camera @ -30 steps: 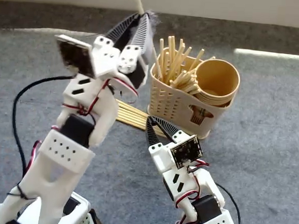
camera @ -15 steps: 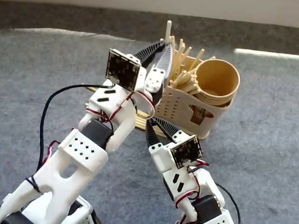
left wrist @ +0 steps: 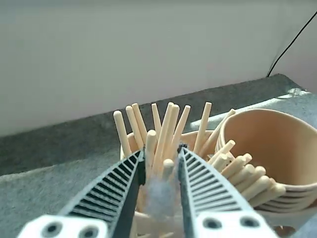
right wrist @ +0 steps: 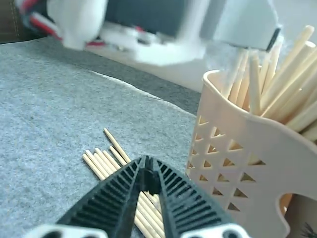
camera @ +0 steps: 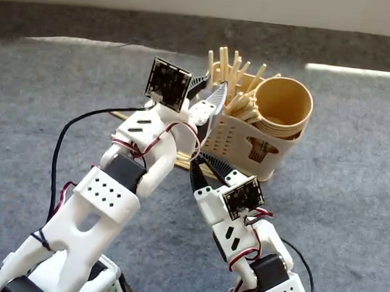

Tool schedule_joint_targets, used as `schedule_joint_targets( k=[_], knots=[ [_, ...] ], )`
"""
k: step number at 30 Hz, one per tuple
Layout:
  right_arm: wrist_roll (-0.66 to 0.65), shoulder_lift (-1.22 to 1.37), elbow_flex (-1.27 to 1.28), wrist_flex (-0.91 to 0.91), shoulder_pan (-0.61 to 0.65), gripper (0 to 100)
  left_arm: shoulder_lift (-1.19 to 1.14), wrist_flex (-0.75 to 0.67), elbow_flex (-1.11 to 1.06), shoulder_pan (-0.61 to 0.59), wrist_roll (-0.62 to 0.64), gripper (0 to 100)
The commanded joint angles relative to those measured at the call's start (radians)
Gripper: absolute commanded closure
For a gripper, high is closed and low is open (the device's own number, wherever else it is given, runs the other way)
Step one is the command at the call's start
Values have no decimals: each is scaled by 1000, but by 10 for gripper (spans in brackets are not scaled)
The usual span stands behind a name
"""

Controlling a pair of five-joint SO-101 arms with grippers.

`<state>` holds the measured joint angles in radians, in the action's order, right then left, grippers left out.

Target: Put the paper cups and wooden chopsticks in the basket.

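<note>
A cream basket point(camera: 248, 139) stands on the grey mat with a stack of paper cups point(camera: 284, 102) and several wooden chopsticks point(camera: 229, 69) upright in it. My left gripper point(camera: 209, 94) is at the basket's near-left rim. Its fingers stand slightly apart around the chopstick tops point(left wrist: 168, 129), beside the cups point(left wrist: 267, 144); the left gripper point(left wrist: 161, 158) grips nothing. Several loose chopsticks point(right wrist: 106, 161) lie on the mat beside the basket point(right wrist: 237, 148). My right gripper point(right wrist: 147, 173) hangs shut well above them, beside the basket's side.
The left arm's body point(camera: 142, 149) crosses above the loose chopsticks point(camera: 181, 160) and hides most of them from above. Bare grey mat point(camera: 351, 195) spreads to the right and left of the arms. A pale wall runs along the far edge.
The left arm swung a raised chopstick right and down over the basket; the stick now stands among the others, no longer held. The right arm has stayed put.
</note>
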<state>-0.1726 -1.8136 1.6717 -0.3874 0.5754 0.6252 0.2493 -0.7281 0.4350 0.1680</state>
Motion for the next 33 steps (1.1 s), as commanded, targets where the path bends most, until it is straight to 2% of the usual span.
schedule_joint_targets(
  k=[1,4,9,11,24,29,33],
  knots=[
    [-12,5,156,-2,10,993,8,3,84,-12,17,878],
    [-12,5,156,-2,10,993,10,3,110,-12,17,886],
    [-12,7,156,-4,8,993,12,6,165,-33,17,999],
    [-12,7,156,-4,8,993,36,31,168,-54,20,986],
    [-12,7,156,-4,8,993,369,387,163,-79,25,994],
    [-12,7,156,-4,8,993,444,563,163,-153,25,994],
    [-12,7,156,-4,8,993,458,631,162,-245,25,994]
  ],
)
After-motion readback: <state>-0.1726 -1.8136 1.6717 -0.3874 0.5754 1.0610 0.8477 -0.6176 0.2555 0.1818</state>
